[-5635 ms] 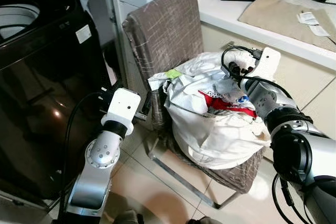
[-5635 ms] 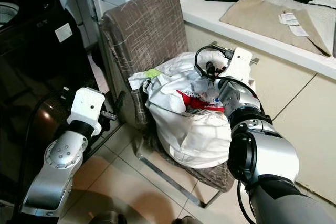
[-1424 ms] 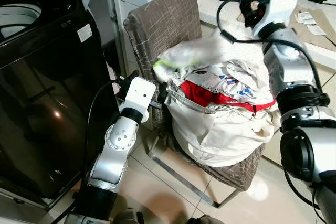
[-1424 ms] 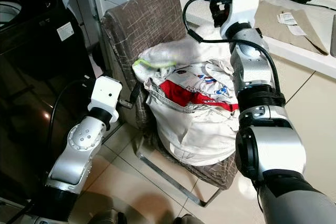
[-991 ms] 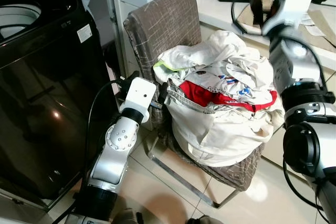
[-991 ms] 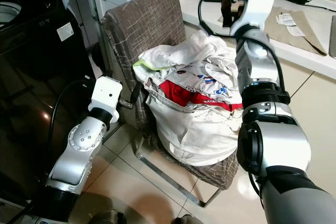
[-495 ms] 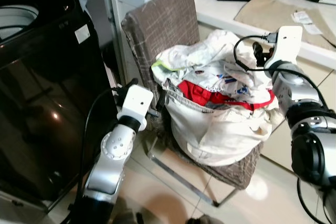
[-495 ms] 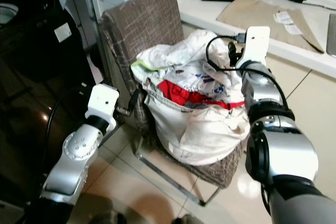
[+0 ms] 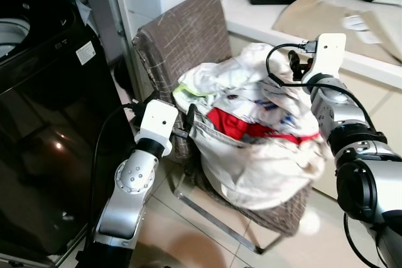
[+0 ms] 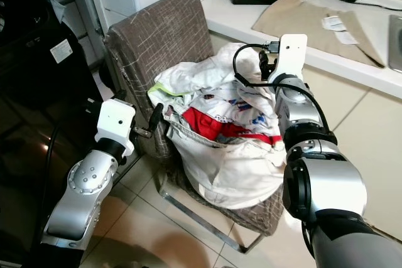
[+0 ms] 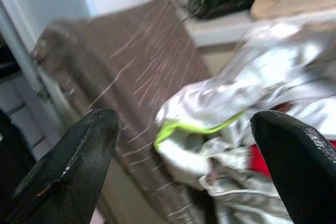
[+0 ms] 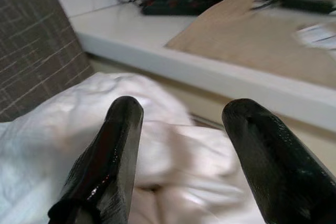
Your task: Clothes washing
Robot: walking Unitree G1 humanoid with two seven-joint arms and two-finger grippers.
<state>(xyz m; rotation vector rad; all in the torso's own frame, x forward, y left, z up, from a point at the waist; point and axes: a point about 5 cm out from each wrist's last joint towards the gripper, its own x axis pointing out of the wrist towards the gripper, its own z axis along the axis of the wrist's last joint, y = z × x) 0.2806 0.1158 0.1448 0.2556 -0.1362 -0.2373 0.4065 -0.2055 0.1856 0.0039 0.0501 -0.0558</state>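
Right gripper (image 12: 178,145) raised above laundry (image 9: 251,117), fingers spread, empty; left gripper (image 11: 194,145) spread beside chair (image 9: 182,42); washer (image 9: 38,92) unloaded.

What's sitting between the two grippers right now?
The heap of white and red laundry on the brown fabric chair lies between the left gripper and right gripper, seen in the left eye view.

No legible text or labels
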